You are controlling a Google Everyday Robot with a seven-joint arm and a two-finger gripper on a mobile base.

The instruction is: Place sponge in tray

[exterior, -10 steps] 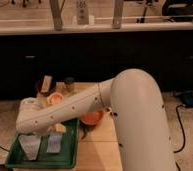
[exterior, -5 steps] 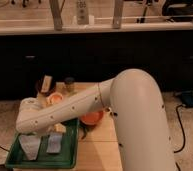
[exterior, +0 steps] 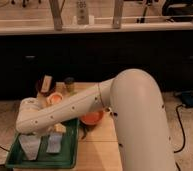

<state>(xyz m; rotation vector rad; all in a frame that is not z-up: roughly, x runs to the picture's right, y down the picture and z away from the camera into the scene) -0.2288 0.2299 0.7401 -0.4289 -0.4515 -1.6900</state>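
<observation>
Gripper [exterior: 41, 144] hangs over the green tray [exterior: 16, 161], at about 8 o'clock from the table's centre. Two pale flat pieces lie in the tray, one toward the tray's left half, one nearer its middle; the gripper's fingers are hidden behind the arm. Nothing visible is clamped between them.

Sponge [exterior: 59, 128]: a small yellowish block at the tray's far edge, about 1 o'clock from the pale pieces, partly under the arm [exterior: 70, 107]. It looks to sit inside the rim, though whether it lies flat or rides the rim, cannot tell.

Orange bowl [exterior: 92, 118] sits just beside the tray at 3 o'clock, half hidden by the arm. A bottle [exterior: 69, 86] and a dark item stand at the table's [exterior: 97, 150] far side, 12 o'clock.

Risks, as judged:
- If the sponge rests on the rim, a brush from the wrist on lifting could tip it out onto the wood.
- The forearm passes close over the bowl; a low or sideways retreat could nudge it.
- Gripper hangs low over the tray; dragging rather than rising could shift the tray itself.
</observation>
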